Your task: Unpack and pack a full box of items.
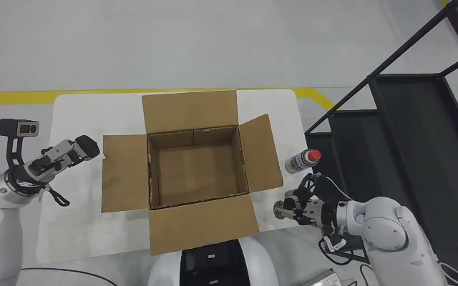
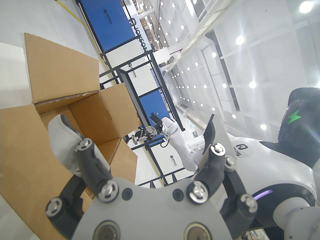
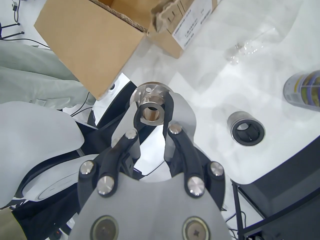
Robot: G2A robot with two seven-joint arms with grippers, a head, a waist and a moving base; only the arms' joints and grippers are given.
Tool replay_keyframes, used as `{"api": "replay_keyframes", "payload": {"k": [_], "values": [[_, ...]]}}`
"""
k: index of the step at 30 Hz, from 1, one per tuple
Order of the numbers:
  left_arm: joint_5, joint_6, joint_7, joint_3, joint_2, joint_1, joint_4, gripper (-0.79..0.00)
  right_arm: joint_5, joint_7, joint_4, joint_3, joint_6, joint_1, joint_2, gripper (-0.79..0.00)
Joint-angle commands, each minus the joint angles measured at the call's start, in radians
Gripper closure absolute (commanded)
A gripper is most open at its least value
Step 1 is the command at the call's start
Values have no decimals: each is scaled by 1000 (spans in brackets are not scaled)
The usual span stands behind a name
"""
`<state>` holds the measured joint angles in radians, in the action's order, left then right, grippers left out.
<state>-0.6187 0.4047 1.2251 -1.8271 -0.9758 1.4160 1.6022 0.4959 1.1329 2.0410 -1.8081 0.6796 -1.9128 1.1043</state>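
An open cardboard box (image 1: 198,171) stands mid-table with all its flaps folded out; its floor looks bare in the top view. My right gripper (image 3: 150,116) hangs over the table's near right corner, shut on a flanged metal bushing (image 3: 151,106). The top view shows that gripper (image 1: 288,207) and bushing (image 1: 278,210) beside the box's near flap. My left gripper (image 2: 135,126) is open and holds nothing, hovering over the table's left side (image 1: 86,146) and facing the box (image 2: 50,81).
On the white table (image 1: 79,229), right of the box, lie a spray can (image 1: 302,161), a dark cylindrical bearing (image 3: 245,129) and a clear plastic bag (image 3: 247,48). A label sits on the box's right side. A black metal stair frame (image 1: 401,121) stands to the right.
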Motion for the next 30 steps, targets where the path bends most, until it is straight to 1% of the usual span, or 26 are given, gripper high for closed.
{"api": "replay_keyframes", "payload": {"k": [1,5,8,14,18,25,30], "values": [[0,0,0,0,0,0,0,-785,25,-28,-24,5,-16,11,-2,0],[0,0,0,0,0,0,0,-785,153,-115,-79,55,-76,47,-1,0],[0,0,0,0,0,0,0,-785,294,-148,-99,110,-115,64,-1,0],[0,0,0,0,0,0,0,-785,468,-237,-145,204,-203,96,3,0],[0,0,0,0,0,0,0,-785,545,-276,-178,262,-233,116,5,0],[0,0,0,0,0,0,0,-785,663,-310,-214,322,-287,134,5,0],[0,0,0,0,0,0,0,-785,694,-316,-248,360,-321,162,7,0]]}}
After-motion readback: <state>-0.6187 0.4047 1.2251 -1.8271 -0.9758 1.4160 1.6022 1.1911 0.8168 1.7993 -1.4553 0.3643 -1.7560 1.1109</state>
